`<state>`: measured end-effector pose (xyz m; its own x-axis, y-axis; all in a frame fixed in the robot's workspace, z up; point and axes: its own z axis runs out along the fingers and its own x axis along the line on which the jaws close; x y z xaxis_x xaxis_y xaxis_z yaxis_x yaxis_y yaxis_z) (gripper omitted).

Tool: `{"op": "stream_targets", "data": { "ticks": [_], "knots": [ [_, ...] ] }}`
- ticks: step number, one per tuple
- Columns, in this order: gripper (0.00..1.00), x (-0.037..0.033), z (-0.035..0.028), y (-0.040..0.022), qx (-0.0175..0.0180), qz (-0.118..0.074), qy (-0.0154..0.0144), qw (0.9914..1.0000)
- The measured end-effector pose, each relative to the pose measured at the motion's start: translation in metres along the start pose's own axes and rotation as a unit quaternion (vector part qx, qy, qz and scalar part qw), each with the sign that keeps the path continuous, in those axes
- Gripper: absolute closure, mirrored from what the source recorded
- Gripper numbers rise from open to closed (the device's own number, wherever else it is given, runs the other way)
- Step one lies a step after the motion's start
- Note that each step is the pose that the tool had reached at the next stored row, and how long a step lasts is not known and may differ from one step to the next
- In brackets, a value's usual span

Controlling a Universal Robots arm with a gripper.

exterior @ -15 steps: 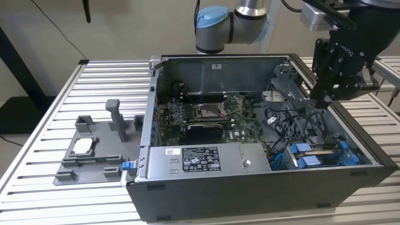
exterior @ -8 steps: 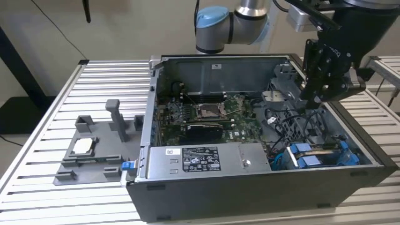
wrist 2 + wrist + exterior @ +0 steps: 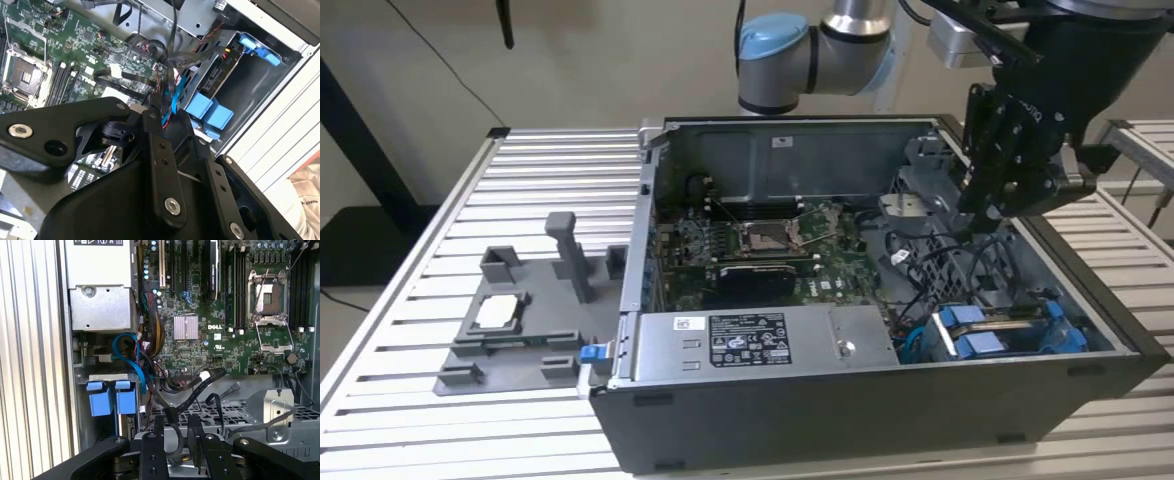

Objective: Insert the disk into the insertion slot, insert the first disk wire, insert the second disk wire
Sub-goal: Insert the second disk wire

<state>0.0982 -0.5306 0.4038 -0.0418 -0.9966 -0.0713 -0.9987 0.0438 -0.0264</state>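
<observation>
A slatted metal counter is carrying an open dark grey computer case, and every place below is being given from that case. A grey fixture tray is lying on the counter just outside the case, at the exterior view's left of it.

Inside the case, a motherboard is covering the floor. A grey power-supply box is sitting along the case's near wall. The insertion slot is standing in the case's near corner at the exterior view's right, just beside that box. The disk is sitting inside the slot, and its blue carrier tabs are sticking out of the cage. In the second wrist view the connector end of the disk is showing, facing into the case.

The gripper is hanging inside the case near its wall at the exterior view's right, above a tangle of cables and apart from the slot. In the first wrist view its fingers are part open and empty, and a black wire is showing below, between them. A blue cable is curling inside the case just beside the slot.
</observation>
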Motion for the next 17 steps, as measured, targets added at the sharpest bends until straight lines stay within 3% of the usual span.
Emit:
{"op": "stream_targets", "data": {
  "ticks": [5, 9, 14, 17],
  "knots": [
    [0.67, 0.0001, 0.0001, 0.0011, 0.0010, 0.000, -0.0002, 1.00000],
    [0.67, 0.0001, 0.0002, 0.0030, 0.0050, 0.000, -0.0005, 0.99999],
    [0.67, 0.0004, 0.0004, 0.0096, 0.0076, -0.002, -0.0006, 0.99997],
    [0.67, 0.0007, 0.0011, 0.0131, 0.0091, -0.006, 0.0026, 0.99994]
  ]
}}
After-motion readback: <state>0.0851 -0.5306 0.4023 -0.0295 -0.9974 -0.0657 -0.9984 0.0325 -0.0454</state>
